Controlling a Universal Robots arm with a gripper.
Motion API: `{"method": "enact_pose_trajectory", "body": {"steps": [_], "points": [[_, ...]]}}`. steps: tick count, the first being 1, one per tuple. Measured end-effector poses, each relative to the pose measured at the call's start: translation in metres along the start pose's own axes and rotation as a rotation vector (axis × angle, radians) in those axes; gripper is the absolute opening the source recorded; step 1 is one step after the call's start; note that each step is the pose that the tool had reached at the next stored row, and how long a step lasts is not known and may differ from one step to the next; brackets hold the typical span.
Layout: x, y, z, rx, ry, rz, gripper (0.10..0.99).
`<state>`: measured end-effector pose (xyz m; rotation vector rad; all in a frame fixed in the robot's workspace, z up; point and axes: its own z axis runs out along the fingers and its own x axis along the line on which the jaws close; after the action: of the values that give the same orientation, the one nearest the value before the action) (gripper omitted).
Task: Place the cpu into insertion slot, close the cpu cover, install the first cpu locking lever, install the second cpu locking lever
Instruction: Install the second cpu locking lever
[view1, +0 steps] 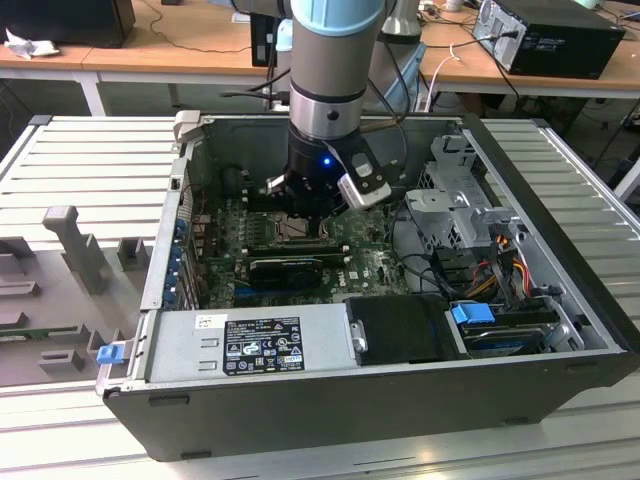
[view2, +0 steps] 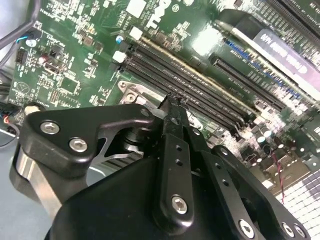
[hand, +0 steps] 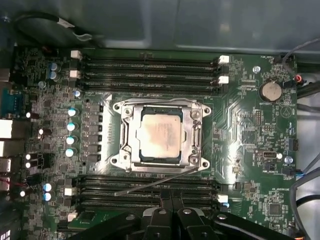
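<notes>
The cpu (hand: 160, 134) is seated in the slot (hand: 131, 161), and the cover (hand: 196, 131) is lying closed around it, its window framing the chip. A thin lever (hand: 155, 182) is standing free, slanting across the black memory slots (hand: 145, 192) beside the socket, so the lever step is judged to be in hand. The gripper (hand: 170, 209) is being held just over that lever's side of the socket, its fingers (view2: 175, 116) pressed together with nothing pinched. For latching, the lever would need to be pushed down and tucked under its catch. In the exterior view, the arm (view1: 330, 80) is reaching down into the open case (view1: 560, 200).
</notes>
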<state>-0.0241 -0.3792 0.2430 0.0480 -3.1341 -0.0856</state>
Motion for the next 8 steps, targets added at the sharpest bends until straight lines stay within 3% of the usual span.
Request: {"method": "enact_pose_trajectory", "body": {"steps": [8], "points": [[0.0047, -0.0051, 0.0023, 0.000, -0.0001, 0.000, 0.106]]}}
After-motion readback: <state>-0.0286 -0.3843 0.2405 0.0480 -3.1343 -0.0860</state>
